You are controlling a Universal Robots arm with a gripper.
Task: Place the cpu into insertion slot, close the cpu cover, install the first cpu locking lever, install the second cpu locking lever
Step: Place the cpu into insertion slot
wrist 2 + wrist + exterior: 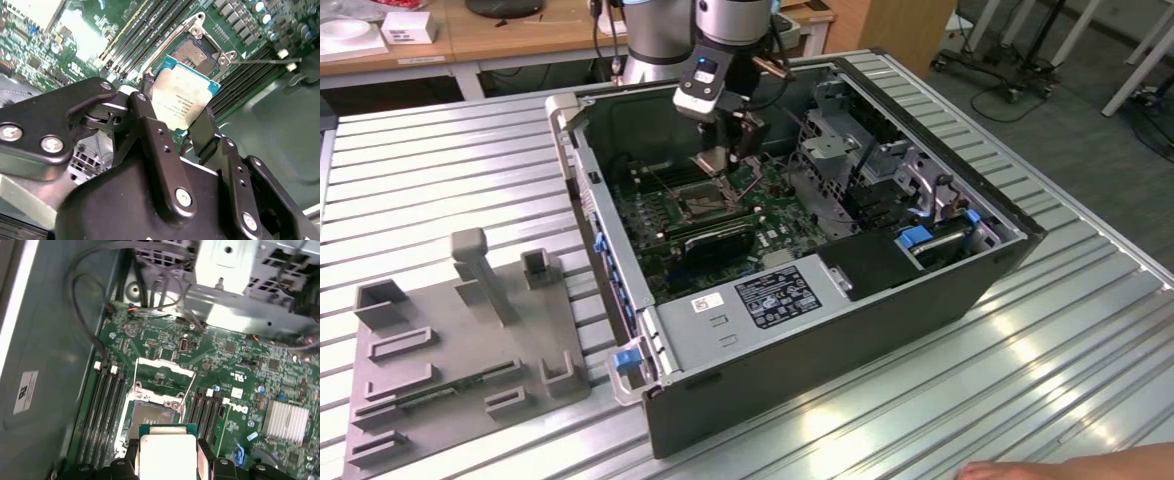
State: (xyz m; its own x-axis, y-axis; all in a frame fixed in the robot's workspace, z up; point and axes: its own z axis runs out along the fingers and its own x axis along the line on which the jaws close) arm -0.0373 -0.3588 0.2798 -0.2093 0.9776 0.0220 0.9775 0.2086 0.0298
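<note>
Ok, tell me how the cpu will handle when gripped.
The cpu looks stiff: it is flat though the pincer grips only its edges. It is probably light, being a thin small plate. Its smooth metal top may be slippery, so an edge grip seems sensible.

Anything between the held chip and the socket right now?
Nothing. In the second wrist view the gripper holds the chip near the open socket; the gap is bare.

Free path: open air between the gripper (176, 107), clamped on the cpu (167, 450), and the bare slot (150, 415) just below it. Obstacles: the cover (163, 363), raised beyond the gripper; memory slots (102, 410) flanking on both sides; a lever (260, 61) jutting sideways; the drive cage (834, 160) near its side.
</note>
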